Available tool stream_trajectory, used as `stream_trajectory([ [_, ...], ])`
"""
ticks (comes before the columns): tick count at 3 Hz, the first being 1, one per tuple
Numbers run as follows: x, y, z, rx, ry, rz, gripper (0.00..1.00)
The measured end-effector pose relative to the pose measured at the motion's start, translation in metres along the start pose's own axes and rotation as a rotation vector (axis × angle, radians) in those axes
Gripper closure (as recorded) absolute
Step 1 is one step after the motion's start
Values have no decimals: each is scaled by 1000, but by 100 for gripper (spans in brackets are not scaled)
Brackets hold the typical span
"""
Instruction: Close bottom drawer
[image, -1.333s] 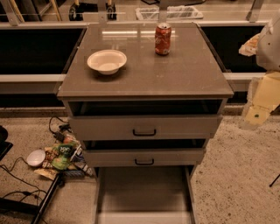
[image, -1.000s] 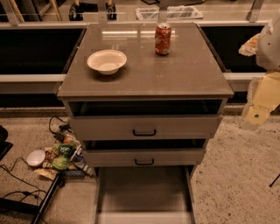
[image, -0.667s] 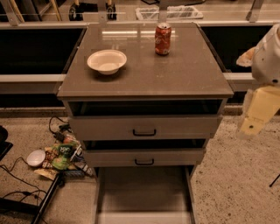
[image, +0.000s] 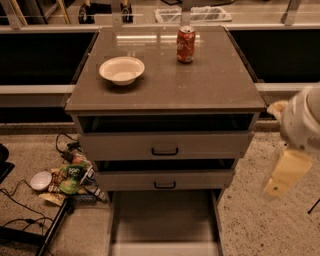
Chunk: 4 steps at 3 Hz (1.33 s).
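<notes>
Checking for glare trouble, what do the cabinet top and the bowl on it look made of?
The cabinet top: probably laminate, smooth grey-brown, glossy with light reflections. The bowl: matte off-white, perhaps paper or plastic. The tool hangs right of the open bottom drawer.

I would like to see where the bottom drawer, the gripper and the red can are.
bottom drawer (image: 165, 218): camera view, bare floor of its pulled-out tray.
gripper (image: 282, 175): camera view, pale body, right of the cabinet (image: 200, 85).
red can (image: 186, 46): camera view, middle of its side.
</notes>
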<state>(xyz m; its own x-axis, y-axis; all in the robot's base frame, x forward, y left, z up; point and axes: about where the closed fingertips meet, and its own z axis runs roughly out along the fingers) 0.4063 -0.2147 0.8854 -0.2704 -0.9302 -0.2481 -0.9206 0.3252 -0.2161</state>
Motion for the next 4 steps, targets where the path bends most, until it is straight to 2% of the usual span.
stream_trajectory([
  [1,63,50,70,-11,-52,105,0],
  [2,105,91,129,-20,-103,165,0],
  [3,135,113,178,-50,-152,255,0],
  [4,140,118,192,-71,-164,274,0],
])
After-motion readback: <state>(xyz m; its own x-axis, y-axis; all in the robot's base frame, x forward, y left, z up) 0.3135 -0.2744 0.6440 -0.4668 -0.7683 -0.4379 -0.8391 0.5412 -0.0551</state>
